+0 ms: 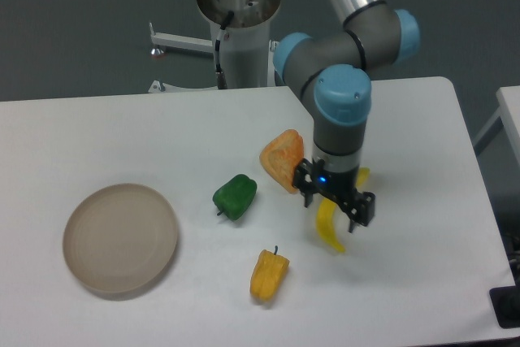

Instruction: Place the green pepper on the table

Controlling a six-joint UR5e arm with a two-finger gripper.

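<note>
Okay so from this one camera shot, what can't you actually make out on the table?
- Banana: its middle is hidden behind the gripper in the fixed view.
- Orange item: partly covered by the arm, its kind unclear.
- Green pepper: the underside is out of sight.

Glossy plastic-looking green pepper (pixel 236 197), shiny yellow pepper (pixel 268 274) too; matte smooth white surface (pixel 106 136), dull beige plate (pixel 120 238).
</note>
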